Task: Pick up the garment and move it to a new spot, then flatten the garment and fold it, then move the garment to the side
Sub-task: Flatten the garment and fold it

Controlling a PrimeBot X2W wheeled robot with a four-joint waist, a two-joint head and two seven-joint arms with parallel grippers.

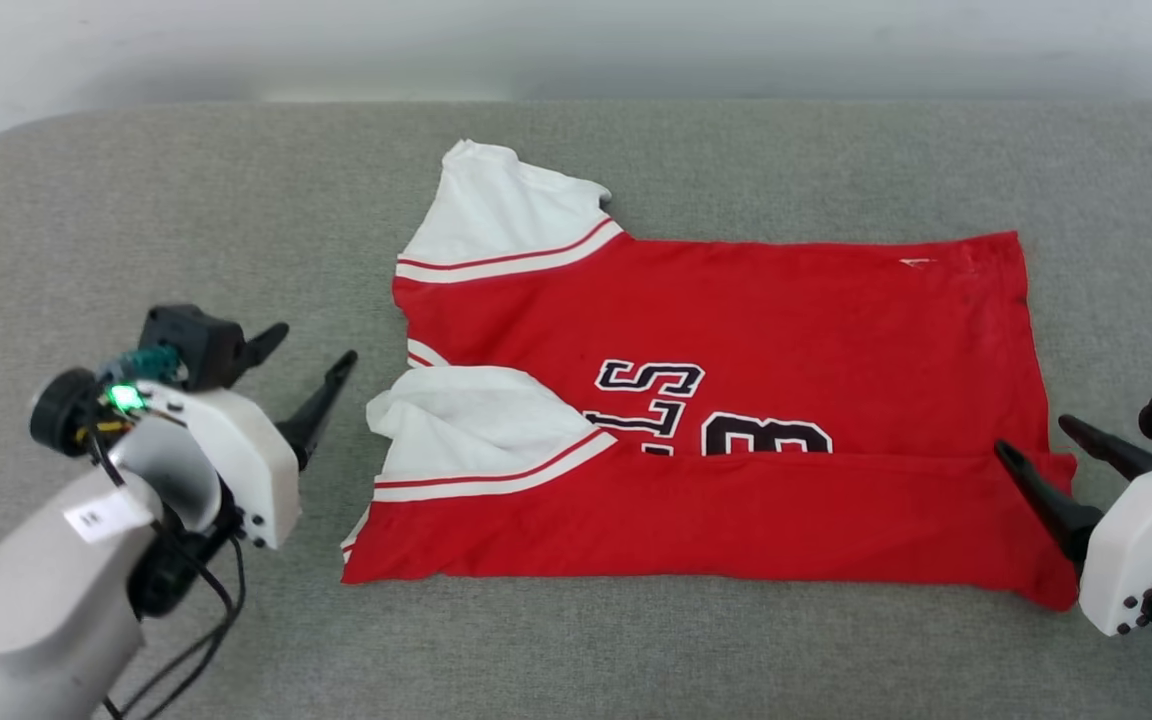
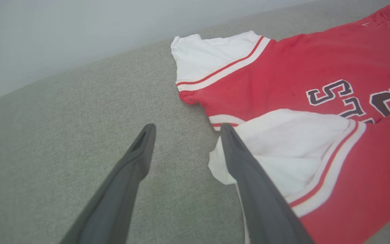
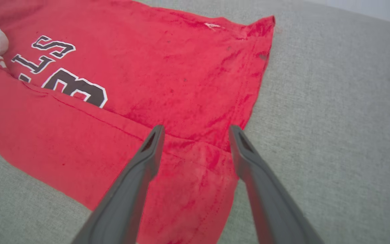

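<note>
Fold step, by the look of it: garment [image 1: 716,320] flat on the grey surface [image 1: 186,180], near long edge turned up over the lower lettering [image 1: 766,428]. Left hand [image 1: 314,344] spread, empty, just beside the near sleeve [image 2: 283,145]. Right hand [image 1: 1034,434] spread over the hem corner [image 3: 195,189], pinching nothing. Next likely needs a fresh grip at both ends for a second fold. Whole outline from the head view; dark specks and fold crease up close from the right wrist view.

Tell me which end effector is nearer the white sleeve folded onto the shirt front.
Left. The left end effector hangs open just off the outer edge of the sleeve. The right end effector is open over the opposite end of the shirt.
</note>
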